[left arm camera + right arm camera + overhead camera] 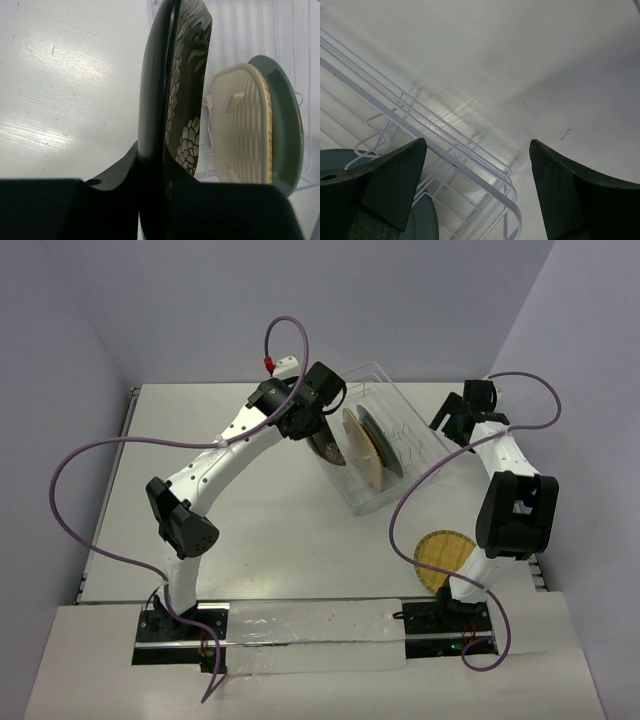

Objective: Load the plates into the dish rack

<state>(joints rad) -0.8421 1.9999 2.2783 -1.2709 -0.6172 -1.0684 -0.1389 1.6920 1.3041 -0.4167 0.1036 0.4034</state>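
My left gripper (322, 435) is shut on the rim of the black square plate with the white leaf pattern (326, 448), holding it on edge at the left end of the white wire dish rack (400, 400). In the left wrist view the gripper (155, 170) clamps this plate (182, 85). A tan woven plate (364, 452) (240, 125) and the grey-blue round plate (383, 440) (285, 130) stand upright in the rack. The round tan woven plate (445, 552) lies flat on the table by the right arm's base. My right gripper (447, 425) (476, 145) is open and empty over the rack's right corner (485, 185).
The rack sits tilted at the back middle of the white table (260, 530). Purple cables (90, 460) loop over both arms. Grey walls close in the back and sides. The grey-blue plate's rim (340, 160) shows beside my right gripper's left finger.
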